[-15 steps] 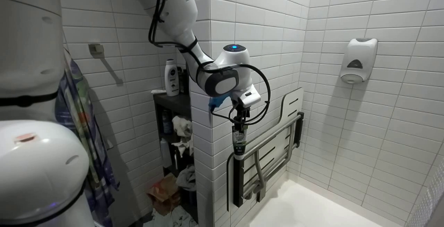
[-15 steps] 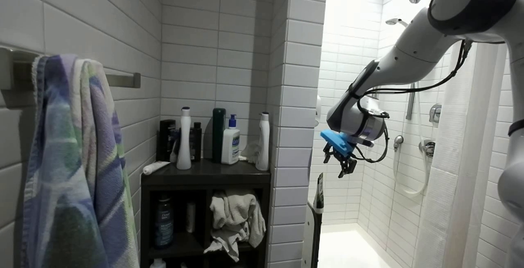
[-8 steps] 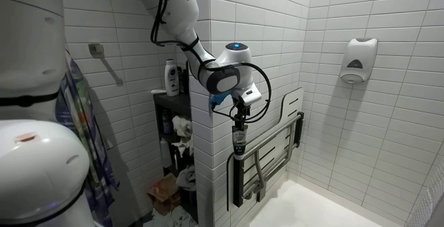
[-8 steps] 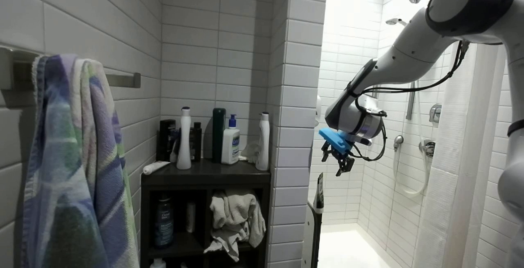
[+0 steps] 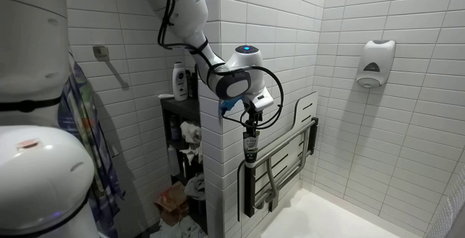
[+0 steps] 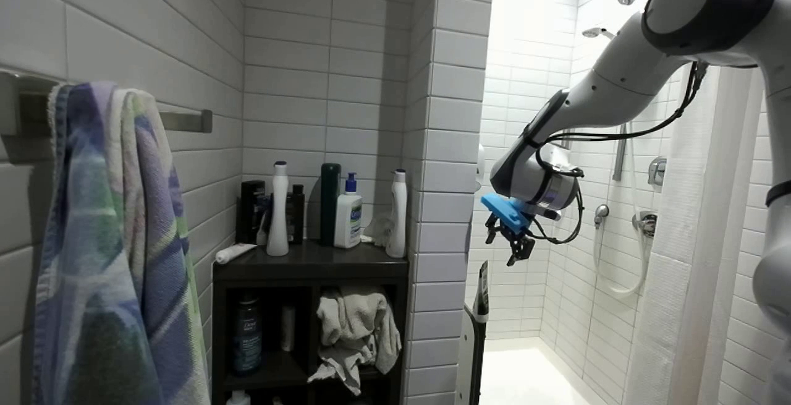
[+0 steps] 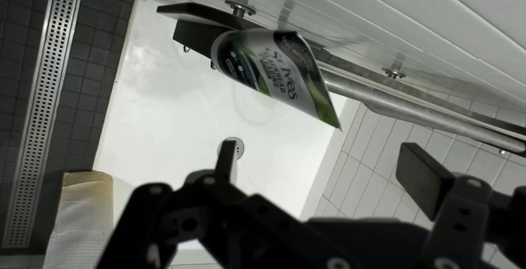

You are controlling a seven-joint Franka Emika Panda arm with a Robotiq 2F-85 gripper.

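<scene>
Beside white tiles point(image 5: 278, 60), the tube point(image 5: 251, 144) points cap-down, long axis near-vertical, below the wide-spread pincer point(image 7: 317, 150).

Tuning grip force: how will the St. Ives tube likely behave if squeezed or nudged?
The tube probably gives when squeezed: its upper end thins to a flat edge. It may tip easily: it seems to stand cap-down on a narrow black bracket. Its smooth-looking surface might slip.

Folded shower seat point(image 5: 292, 152), with 1 printed tube point(image 5: 250, 145) standing cap down on 1 end. Dark shelf point(image 6: 309, 270): on top, 2 white bottles point(image 6: 279, 213), 1 pump bottle point(image 6: 348, 224), 1 green bottle point(image 6: 330, 204), black containers point(image 6: 251, 212) and, on its side, 1 white tube point(image 6: 235, 253); below, in separate compartments, 1 blue bottle point(image 6: 248, 338) and crumpled cloth point(image 6: 358, 318).
</scene>
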